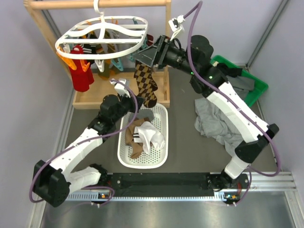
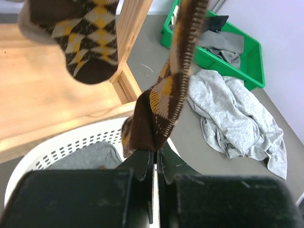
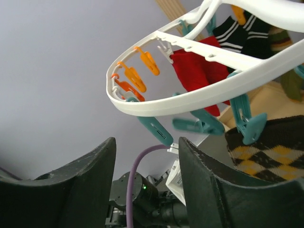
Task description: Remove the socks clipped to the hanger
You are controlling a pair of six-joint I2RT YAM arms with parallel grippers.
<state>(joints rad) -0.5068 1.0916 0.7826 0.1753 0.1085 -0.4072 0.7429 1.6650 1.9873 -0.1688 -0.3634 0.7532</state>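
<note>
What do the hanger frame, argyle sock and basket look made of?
The hanger frame looks like glossy white moulded plastic. The argyle sock is soft knit, ribbed along its edge, hanging limp. The basket seems white plastic, perforated.

argyle sock: brown-yellow diamonds | red sock | hanger: white | clips: teal, orange | bin: green

Left arm, right arm: white shells, black joints; purple cables; green light, seemingly LED, right arm.
</note>
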